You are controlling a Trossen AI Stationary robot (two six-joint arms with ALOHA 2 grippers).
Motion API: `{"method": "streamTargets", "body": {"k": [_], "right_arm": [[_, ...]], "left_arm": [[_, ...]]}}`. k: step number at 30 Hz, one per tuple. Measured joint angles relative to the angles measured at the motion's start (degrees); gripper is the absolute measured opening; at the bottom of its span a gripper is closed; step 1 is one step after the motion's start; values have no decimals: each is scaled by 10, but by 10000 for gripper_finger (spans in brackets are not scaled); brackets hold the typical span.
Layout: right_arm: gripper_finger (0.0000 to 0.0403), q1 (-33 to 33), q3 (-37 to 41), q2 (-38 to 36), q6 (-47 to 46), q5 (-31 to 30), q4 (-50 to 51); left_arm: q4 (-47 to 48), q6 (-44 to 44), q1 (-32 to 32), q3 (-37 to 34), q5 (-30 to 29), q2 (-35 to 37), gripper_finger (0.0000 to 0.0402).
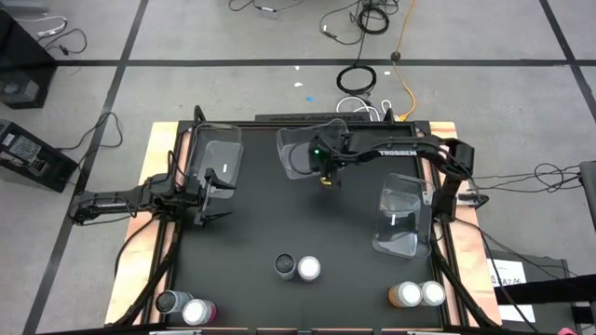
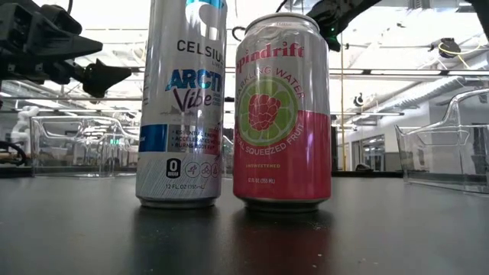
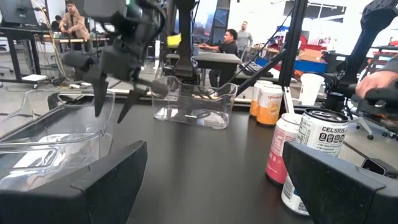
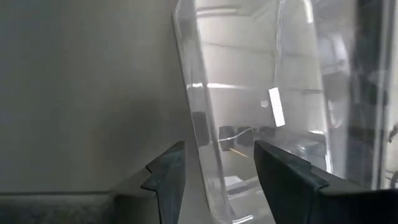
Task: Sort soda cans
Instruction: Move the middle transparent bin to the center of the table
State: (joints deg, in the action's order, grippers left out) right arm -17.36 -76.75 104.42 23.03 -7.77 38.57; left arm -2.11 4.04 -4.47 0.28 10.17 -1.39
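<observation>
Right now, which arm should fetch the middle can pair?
Left, probably. The left gripper hangs open and empty, facing the middle can pair; the right gripper is busy straddling the far clear bin wall.

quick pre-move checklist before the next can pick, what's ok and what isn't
1. Left gripper open, empty, beside the left bin: ok.
2. Right gripper free: not ok, open fingers straddle the middle bin wall.
3. All six cans upright in pairs, centre pair, left pair, right pair: ok.
4. Right bin empty: ok.
5. Cans sorted: not ok, none binned.
</observation>
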Motion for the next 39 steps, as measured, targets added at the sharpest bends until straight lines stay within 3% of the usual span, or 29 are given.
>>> {"method": "streamTargets", "body": {"k": [7, 15, 19, 35, 39], "right_arm": [[143, -3, 0, 31, 52, -22, -28], [11, 2, 0, 31, 154, -8, -52], [4, 8, 0, 30, 208, 0, -33], [1, 76, 1, -7, 592, -20, 117], [1, 83, 1, -18, 621, -25, 115]], "left_arm": [[0, 0, 0, 0, 0, 0, 383], [0, 0, 0, 0, 0, 0, 383], [0, 0, 0, 0, 0, 0, 383], [0, 0, 0, 0, 0, 0, 383], [0, 0, 0, 0, 0, 0, 383]]}}
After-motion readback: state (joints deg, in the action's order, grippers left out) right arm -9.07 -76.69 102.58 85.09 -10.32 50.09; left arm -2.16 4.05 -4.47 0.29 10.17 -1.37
